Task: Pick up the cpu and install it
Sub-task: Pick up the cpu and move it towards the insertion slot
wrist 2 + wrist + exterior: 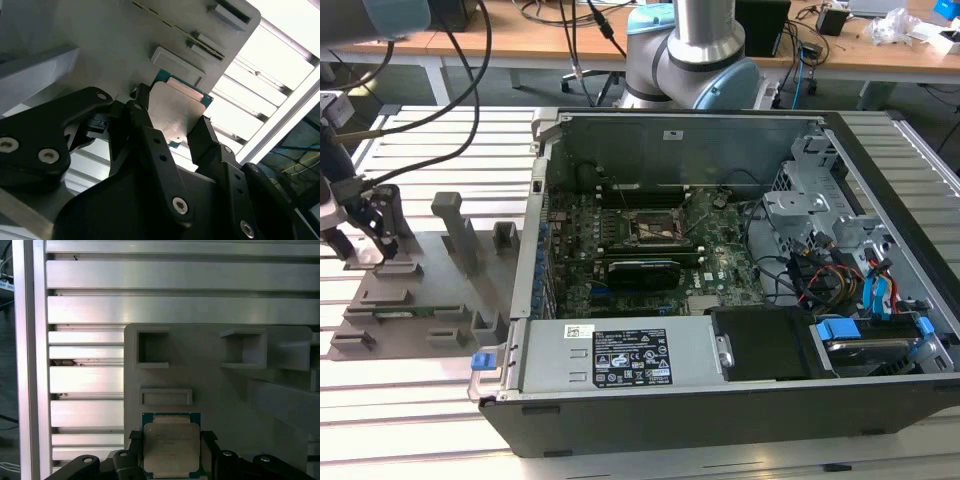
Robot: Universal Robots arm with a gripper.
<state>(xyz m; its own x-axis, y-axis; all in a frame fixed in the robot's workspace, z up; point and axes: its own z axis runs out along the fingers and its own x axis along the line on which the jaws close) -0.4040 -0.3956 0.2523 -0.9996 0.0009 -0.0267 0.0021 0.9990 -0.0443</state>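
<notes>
A: Tool state?
B: The gripper (171, 456) is clamped on the cpu (171, 446). In the first wrist view a black finger (134, 454) presses against each of two opposite edges. The silver lid faces the camera, with a thin green board edge round it.
A: Does the second wrist view agree?
B: Yes. It shows the gripper (172, 122) from a slant, and the cpu (176, 105) sits pinched between the two fingers (204, 135), touching both. That angle also shows the black linkage arms and their screws behind the fingers.
A: Where's the cpu against everything else?
B: Over the grey holder plate (215, 395), just beside a shallow rectangular pocket (165, 396). A square pocket (152, 349) lies further along the plate. The cpu hangs clear of the plate. The slatted table (175, 275) lies beyond the plate.
A: What does the exterior view add?
B: The wider layout. The gripper (382, 240) is at the exterior view's left, low over the holder plate (420, 300), which lies on the slatted table (420, 410). The open computer case (720, 425) is well apart, toward the exterior view's right. Inside it lies the motherboard (710, 265), with a dark square socket (655, 228) near its middle. The arm's base (692, 50) stands behind the case.
A: Anything in the socket?
B: No, it's empty.
</notes>
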